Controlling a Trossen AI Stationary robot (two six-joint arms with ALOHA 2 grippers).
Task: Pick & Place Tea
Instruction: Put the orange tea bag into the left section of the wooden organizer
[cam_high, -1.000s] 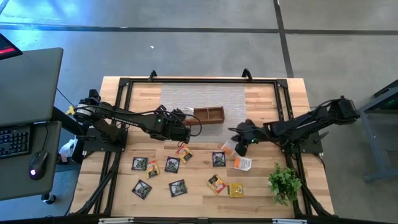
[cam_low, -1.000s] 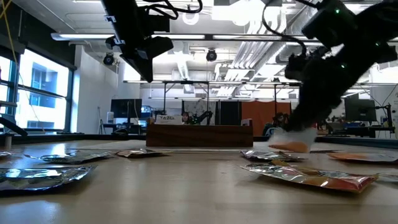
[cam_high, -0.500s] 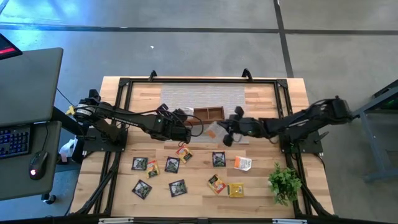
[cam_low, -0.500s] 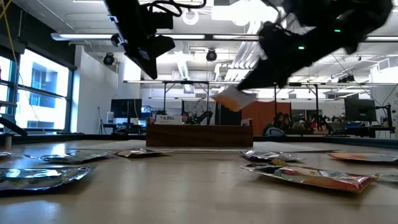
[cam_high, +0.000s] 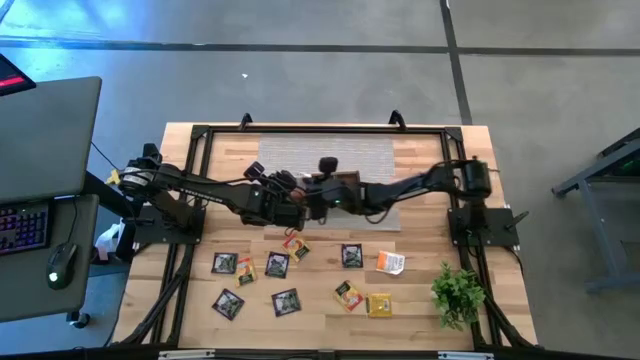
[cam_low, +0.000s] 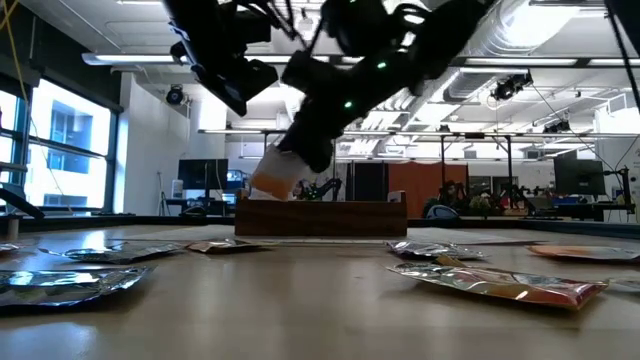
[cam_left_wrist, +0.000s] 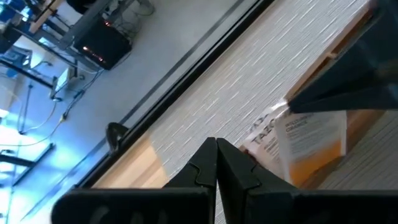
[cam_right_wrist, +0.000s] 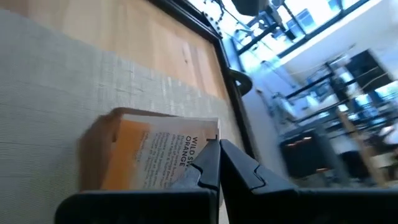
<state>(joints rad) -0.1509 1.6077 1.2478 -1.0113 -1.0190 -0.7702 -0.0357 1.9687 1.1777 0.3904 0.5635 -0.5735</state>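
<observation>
My right gripper (cam_right_wrist: 216, 163) is shut on a white-and-orange tea sachet (cam_right_wrist: 149, 155), held in the air over the grey mat (cam_high: 330, 155), by the left end of the brown wooden tray (cam_low: 320, 217). My left gripper (cam_left_wrist: 216, 148) is shut with nothing in it and hovers close by, on the sachet's left. Several more tea sachets, dark ones (cam_high: 276, 265) and yellow or orange ones (cam_high: 379, 304), lie flat on the table's near half. My right gripper pinches the sachet at one edge (cam_right_wrist: 198, 160) between its two fingers. The fingers come slanting down from the table's right side. The sachet (cam_low: 272, 180) hangs tilted below the fingers, lifted clear of the mat and the table.
A small green plant (cam_high: 457, 293) stands at the near right corner. A black frame (cam_high: 200, 135) runs round the table's edge. Both arms meet over the table's middle, close together in front of the tray.
My right gripper has swung from the near right part of the table toward the left and far side, rising a little and rolling its wrist. The white-and-orange sachet has gone with it, lifted clear. My left gripper has stayed where it was, turning slightly.
</observation>
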